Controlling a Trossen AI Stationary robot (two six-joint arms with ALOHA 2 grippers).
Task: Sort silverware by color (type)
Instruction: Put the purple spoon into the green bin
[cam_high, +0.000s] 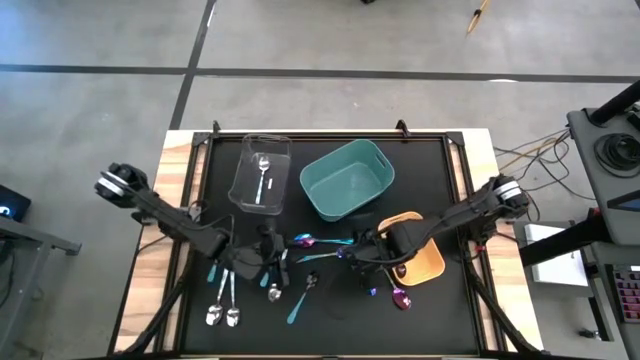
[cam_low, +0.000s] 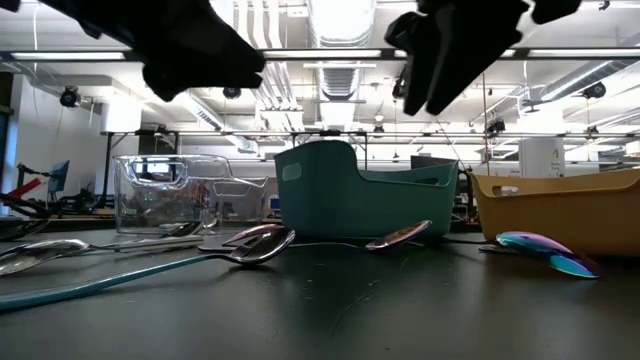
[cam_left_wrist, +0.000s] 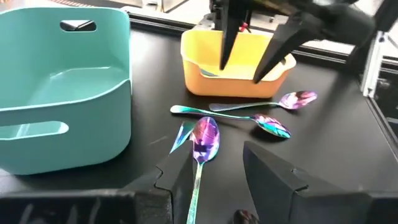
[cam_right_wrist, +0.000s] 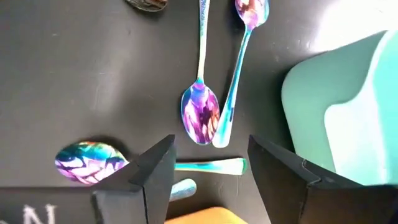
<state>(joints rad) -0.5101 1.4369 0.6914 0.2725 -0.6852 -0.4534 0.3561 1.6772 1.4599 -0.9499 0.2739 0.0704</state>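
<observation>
My left gripper (cam_high: 266, 262) hovers open above the table's middle. In the left wrist view its fingers (cam_left_wrist: 214, 177) stand either side of an iridescent purple-blue spoon (cam_left_wrist: 205, 138) that lies flat on the mat, without touching it. My right gripper (cam_high: 356, 256) hovers open beside the orange bin (cam_high: 428, 262); in its wrist view (cam_right_wrist: 208, 165) iridescent spoons (cam_right_wrist: 200, 113) lie below it. More iridescent spoons (cam_high: 305, 240), silver spoons (cam_high: 224, 313) and teal-handled ones (cam_high: 298, 303) lie on the mat. One silver spoon (cam_high: 262, 178) rests in the clear bin (cam_high: 243, 180).
The teal bin (cam_high: 375, 160) stands at the table's far middle, between the clear bin and the orange bin. The two grippers hang well apart, roughly the teal bin's width between them. In the low view both (cam_low: 200, 50) (cam_low: 460, 45) sit well above the mat. Wooden table edges (cam_high: 150, 250) flank the mat.
</observation>
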